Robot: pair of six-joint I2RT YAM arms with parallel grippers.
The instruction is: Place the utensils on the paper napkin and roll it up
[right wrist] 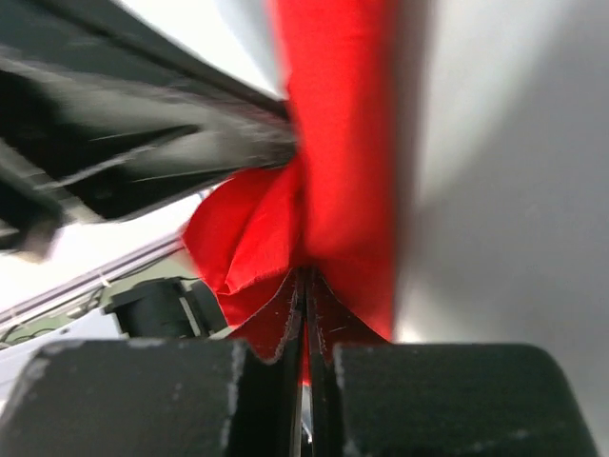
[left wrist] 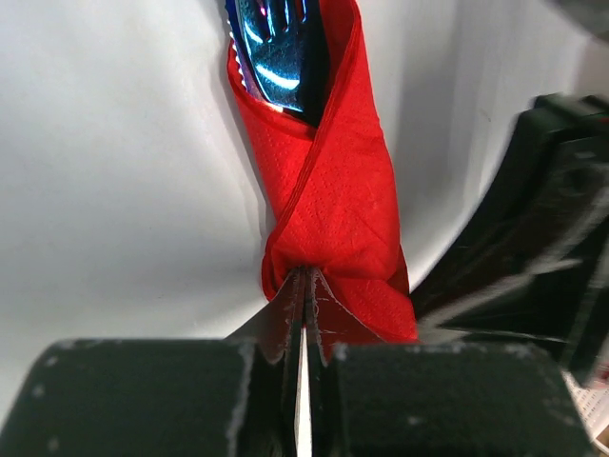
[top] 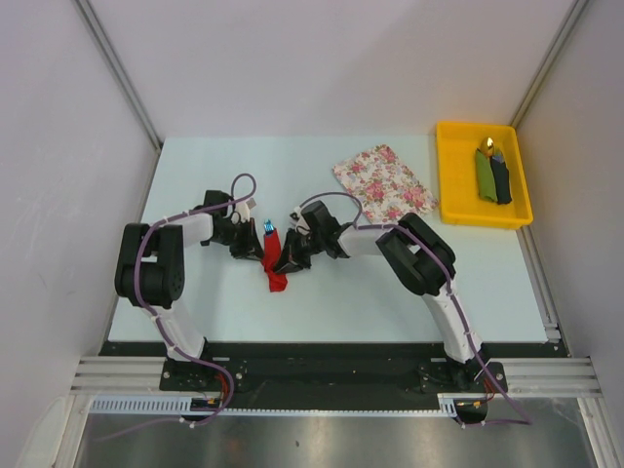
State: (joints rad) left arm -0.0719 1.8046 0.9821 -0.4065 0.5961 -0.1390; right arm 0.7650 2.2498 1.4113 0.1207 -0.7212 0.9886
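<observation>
The red paper napkin (top: pixel 273 261) is rolled into a narrow bundle on the table between my two arms. Blue utensil tips (top: pixel 268 227) stick out of its far end; in the left wrist view the shiny blue utensil heads (left wrist: pixel 281 52) sit inside the napkin's (left wrist: pixel 333 205) open top. My left gripper (left wrist: pixel 306 276) is shut, pinching the roll from the left side. My right gripper (right wrist: pixel 306 276) is shut on a fold of the napkin (right wrist: pixel 333 171) from the right. In the top view both grippers, left (top: pixel 252 250) and right (top: pixel 291 259), meet at the roll.
A pink floral cloth (top: pixel 384 182) lies at the back right. A yellow tray (top: pixel 458 210) at the far right holds a green roll (top: pixel 485 173) and a dark roll (top: pixel 501 178). The table's front edge is near the arm bases.
</observation>
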